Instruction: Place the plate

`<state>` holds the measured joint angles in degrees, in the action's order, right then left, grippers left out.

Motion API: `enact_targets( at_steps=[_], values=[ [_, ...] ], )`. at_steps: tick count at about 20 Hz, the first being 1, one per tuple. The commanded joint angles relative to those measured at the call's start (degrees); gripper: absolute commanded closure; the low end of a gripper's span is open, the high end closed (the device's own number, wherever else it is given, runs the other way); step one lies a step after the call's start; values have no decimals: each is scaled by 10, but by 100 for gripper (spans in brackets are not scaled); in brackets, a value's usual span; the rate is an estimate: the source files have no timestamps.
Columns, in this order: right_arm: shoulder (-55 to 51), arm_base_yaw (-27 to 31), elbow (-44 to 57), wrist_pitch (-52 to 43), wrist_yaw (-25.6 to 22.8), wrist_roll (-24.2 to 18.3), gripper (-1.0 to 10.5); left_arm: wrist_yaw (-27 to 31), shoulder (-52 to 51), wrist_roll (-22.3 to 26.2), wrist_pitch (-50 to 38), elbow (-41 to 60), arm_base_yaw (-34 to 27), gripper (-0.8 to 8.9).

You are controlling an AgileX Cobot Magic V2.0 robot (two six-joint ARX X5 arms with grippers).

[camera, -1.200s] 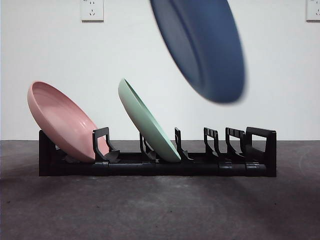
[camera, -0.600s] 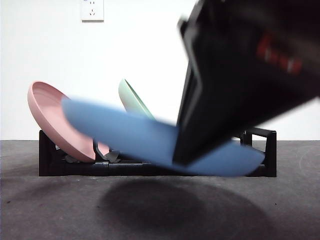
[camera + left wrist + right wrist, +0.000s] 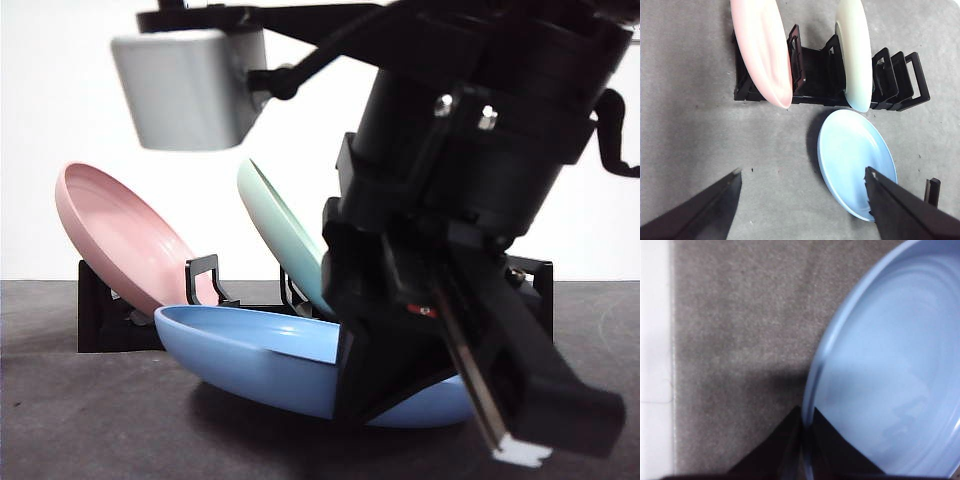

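Observation:
A light blue plate (image 3: 250,355) lies nearly flat and slightly tilted, low over the dark table in front of the black rack (image 3: 110,320). I cannot tell whether it touches the table. My right gripper (image 3: 350,390) is shut on its rim; the right wrist view shows both jaws pinching the blue plate (image 3: 890,365) at the edge (image 3: 805,440). My left gripper (image 3: 800,200) hangs high above, open and holding nothing, and looks down on the blue plate (image 3: 852,155) and the rack (image 3: 812,65).
In the rack, a pink plate (image 3: 120,240) leans in the leftmost slot and a green plate (image 3: 285,240) leans in a middle slot. Several slots to the right of the green plate (image 3: 855,55) hold nothing. The right arm's grey camera box (image 3: 190,85) fills the upper left.
The blue plate came down from high and near upright to nearly flat, low in front of the rack. The right arm dropped into the front view with it.

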<state>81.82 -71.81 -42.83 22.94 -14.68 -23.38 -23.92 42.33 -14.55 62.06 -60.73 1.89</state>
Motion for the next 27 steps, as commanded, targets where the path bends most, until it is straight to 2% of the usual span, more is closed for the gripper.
enact_targets(
  at_steps=[1,3,6,7,10,12,14,16,18,21,24,27],
  values=[
    [20,-4,-7,-7,12,-3,937,3,3,11,-4,-14,0,420],
    [30,-4,-7,-6,15,-3,925,3,3,11,-4,-14,0,420],
    [39,-4,-7,-6,18,21,714,3,3,11,-3,-14,0,420],
    [38,-4,-9,-6,18,37,681,3,3,11,-3,-14,0,420],
    [23,-4,-58,63,18,111,675,3,3,23,-5,-14,0,420],
    [-5,-2,-106,104,26,144,675,3,3,22,-12,-14,0,420],
    [-50,19,-130,83,48,174,675,3,3,14,-17,-14,0,420],
    [-102,72,-131,33,102,203,675,3,5,5,-16,-14,0,419],
    [-141,147,-131,29,108,215,675,3,8,-10,-17,-14,0,419],
    [-185,280,-121,59,125,214,675,3,19,-16,-20,-14,0,419],
    [-243,423,-84,90,182,215,675,3,46,-16,-24,-14,0,407],
    [-295,529,-41,119,234,235,675,3,92,-16,-49,-19,0,409]
  ],
)
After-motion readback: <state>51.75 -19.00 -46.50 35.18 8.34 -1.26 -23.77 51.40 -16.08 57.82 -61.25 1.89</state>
